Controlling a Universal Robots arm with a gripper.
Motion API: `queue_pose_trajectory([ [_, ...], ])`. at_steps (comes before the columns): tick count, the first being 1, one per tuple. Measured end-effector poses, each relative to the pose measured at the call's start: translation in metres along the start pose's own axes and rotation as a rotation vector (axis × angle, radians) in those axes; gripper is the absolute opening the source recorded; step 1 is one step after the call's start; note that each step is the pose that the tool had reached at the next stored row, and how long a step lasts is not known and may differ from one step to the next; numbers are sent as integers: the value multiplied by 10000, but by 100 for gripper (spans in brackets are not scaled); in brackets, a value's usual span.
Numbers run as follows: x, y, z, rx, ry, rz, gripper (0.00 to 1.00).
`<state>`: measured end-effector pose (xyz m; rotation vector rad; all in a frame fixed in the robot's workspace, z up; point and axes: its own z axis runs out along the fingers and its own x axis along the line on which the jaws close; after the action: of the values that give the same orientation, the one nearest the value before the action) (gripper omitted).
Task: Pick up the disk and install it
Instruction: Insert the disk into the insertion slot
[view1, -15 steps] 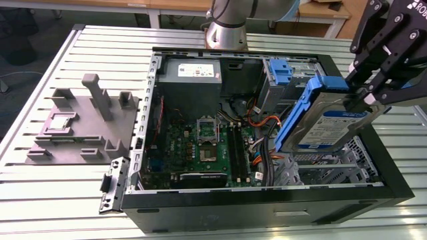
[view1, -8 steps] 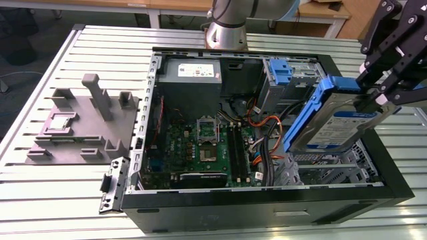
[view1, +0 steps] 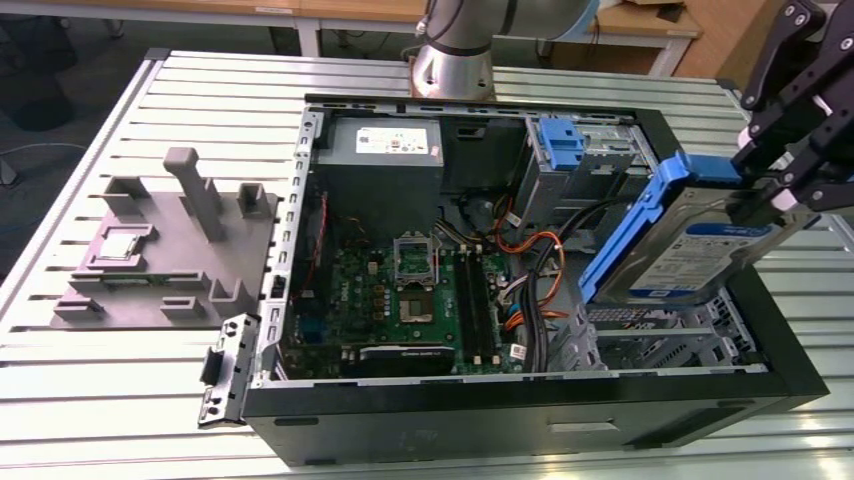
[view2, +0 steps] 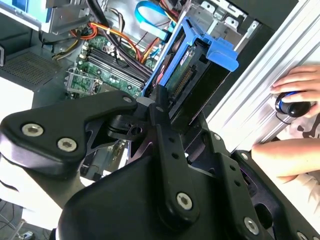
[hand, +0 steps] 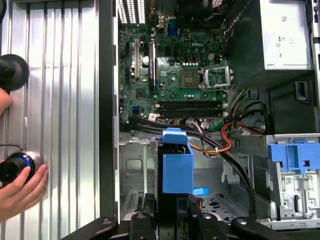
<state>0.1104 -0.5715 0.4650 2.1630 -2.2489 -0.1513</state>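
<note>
The disk (view1: 694, 245), a silver drive with a white-and-blue label in a blue carrier, hangs tilted above the metal drive cage (view1: 667, 335) at the exterior view's right end of the open computer case (view1: 534, 405). My gripper (view1: 771, 192) is shut on its upper end, black linkages running up out of the picture. In the second wrist view the fingers (view2: 159, 102) clamp the disk (view2: 192, 62) by its flat faces, connector end facing the camera. In the first wrist view the blue carrier (hand: 177, 167) shows end-on above the cage, rising from the gripper (hand: 170, 222).
Inside the case lie the motherboard (view1: 414, 290), a grey power-supply box (view1: 384, 145), orange and black cables (view1: 534, 265) and a blue bracket (view1: 567, 145) in the far bay. A grey fixture (view1: 160, 250) stands on the slatted table. A person's hand (hand: 20, 190) rests beside the case.
</note>
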Motion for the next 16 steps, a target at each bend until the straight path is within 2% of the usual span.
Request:
queue_pose_trajectory([
  [5, 4, -37, 12, 0, 1, 0, 35],
  [16, 56, -56, 30, 0, -3, 0, 35],
])
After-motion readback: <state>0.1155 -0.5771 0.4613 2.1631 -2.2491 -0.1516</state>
